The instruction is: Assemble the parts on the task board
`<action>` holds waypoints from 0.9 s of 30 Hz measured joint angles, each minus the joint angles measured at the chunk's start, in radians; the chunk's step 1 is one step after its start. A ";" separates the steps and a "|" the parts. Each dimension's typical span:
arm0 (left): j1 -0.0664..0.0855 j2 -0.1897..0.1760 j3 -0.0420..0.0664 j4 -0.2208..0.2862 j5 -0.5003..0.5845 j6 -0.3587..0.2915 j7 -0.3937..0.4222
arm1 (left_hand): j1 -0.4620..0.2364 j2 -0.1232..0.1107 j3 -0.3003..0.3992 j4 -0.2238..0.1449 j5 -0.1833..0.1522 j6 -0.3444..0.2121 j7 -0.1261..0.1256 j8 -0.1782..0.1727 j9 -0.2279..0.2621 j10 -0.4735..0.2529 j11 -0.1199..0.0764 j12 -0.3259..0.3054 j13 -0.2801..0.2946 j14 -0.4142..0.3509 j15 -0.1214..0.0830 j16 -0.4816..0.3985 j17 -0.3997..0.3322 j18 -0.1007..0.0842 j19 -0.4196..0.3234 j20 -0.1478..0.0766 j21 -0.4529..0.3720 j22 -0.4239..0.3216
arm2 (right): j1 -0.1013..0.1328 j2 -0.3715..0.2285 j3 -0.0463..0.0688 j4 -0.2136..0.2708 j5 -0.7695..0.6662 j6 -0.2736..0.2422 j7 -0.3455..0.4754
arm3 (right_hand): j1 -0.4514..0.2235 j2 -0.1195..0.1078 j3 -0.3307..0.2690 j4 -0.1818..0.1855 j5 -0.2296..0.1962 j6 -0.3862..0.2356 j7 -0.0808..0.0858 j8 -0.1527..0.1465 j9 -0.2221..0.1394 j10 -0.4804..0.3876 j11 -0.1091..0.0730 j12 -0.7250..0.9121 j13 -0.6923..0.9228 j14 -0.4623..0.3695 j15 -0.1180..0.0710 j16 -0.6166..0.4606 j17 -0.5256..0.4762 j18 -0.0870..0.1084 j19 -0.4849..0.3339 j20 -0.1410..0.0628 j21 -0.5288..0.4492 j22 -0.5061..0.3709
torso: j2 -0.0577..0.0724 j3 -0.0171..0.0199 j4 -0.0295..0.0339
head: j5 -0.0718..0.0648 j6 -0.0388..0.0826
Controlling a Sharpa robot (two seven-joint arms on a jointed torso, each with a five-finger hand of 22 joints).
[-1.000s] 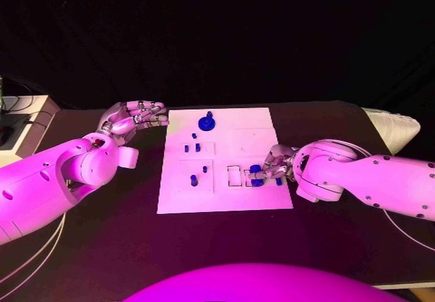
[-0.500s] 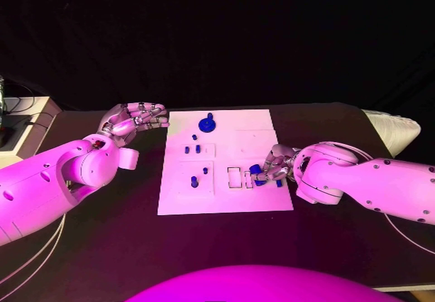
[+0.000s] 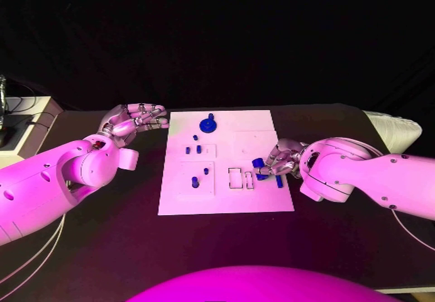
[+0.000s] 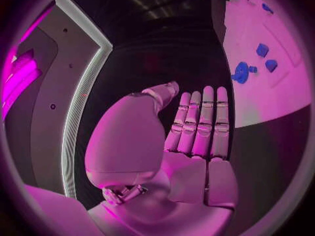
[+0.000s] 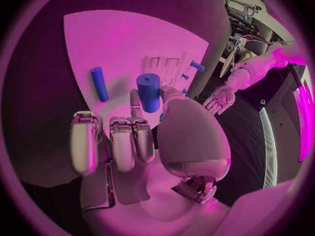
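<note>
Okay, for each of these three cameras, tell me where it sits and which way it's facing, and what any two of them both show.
Head view: on the robot's head, looking down at the task board; both arms enter, left hand and right hand.
Left wrist view: behind the left hand, facing the table; the board's edge lies beyond.
Right wrist view: behind the right hand, which holds a blue cylinder over the board.
Shared: all three show the board.

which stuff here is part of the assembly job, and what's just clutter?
Job:
task board
blue cylinder held by right hand
blue rod lying on board
blue knob part
small blue pegs

Not job:
left hand, empty
equipment at table's left edge
</note>
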 measured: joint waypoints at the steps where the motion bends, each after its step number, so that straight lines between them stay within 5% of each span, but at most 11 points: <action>1: 0.000 0.000 0.000 0.000 0.000 0.001 -0.001 | 0.000 0.000 0.000 0.000 0.000 0.000 0.000 0.000 0.000 0.000 0.000 0.000 0.000 0.000 0.000 0.000 0.000 0.000 0.000 0.000 0.000 0.000 | 0.004 -0.001 0.000 0.004 0.011 -0.002 0.000 | 0.000 0.000 0.000 0.000 -0.001 0.000 0.000 0.000 0.000 0.000 0.000 0.000 0.000 0.000 0.000 0.000 0.000 0.000 0.000 0.000 0.000 0.000 | 0.000 0.0000 0.0000 | 0.000 0.000; 18: 0.000 0.009 0.000 -0.002 0.000 0.010 -0.007 | 0.000 0.000 0.000 0.000 0.000 0.000 0.000 0.000 0.000 0.000 0.000 0.000 0.000 0.000 0.000 -0.004 0.001 0.000 0.001 0.001 -0.004 -0.001 | 0.015 0.078 -0.004 -0.001 0.158 -0.008 0.000 | -0.028 -0.011 0.019 0.003 -0.033 0.000 0.000 0.000 0.008 0.000 0.000 0.000 0.000 0.000 0.000 0.000 0.000 0.000 0.000 0.000 0.000 0.000 | 0.002 -0.0007 0.0004 | -0.005 0.005; 20: 0.000 0.010 0.000 -0.002 -0.001 0.010 -0.008 | 0.000 0.000 -0.002 -0.002 0.000 0.000 0.000 0.000 -0.001 0.000 0.000 0.000 0.000 0.000 0.000 -0.004 0.001 0.000 0.004 0.004 -0.004 -0.001 | 0.013 0.088 -0.005 -0.009 0.161 -0.008 0.000 | -0.042 -0.014 0.052 -0.030 -0.040 0.000 0.000 0.000 0.008 0.000 0.000 0.000 0.000 0.000 0.000 0.000 0.000 0.000 0.000 0.000 0.000 0.000 | 0.002 -0.0007 0.0009 | -0.006 0.005; 27: 0.000 0.010 0.000 -0.003 -0.001 0.012 -0.010 | 0.000 0.000 -0.003 -0.003 0.000 0.000 0.000 0.000 -0.001 0.000 0.000 0.000 0.000 0.000 0.000 -0.004 0.001 0.000 0.004 0.004 -0.004 -0.001 | 0.006 0.123 -0.008 -0.037 0.162 -0.007 0.001 | -0.059 -0.021 0.068 -0.045 -0.048 0.004 0.003 -0.001 0.008 0.000 0.000 0.000 0.000 0.000 0.000 0.000 0.000 0.000 0.000 0.000 0.000 0.000 | 0.002 -0.0008 0.0021 | -0.008 0.003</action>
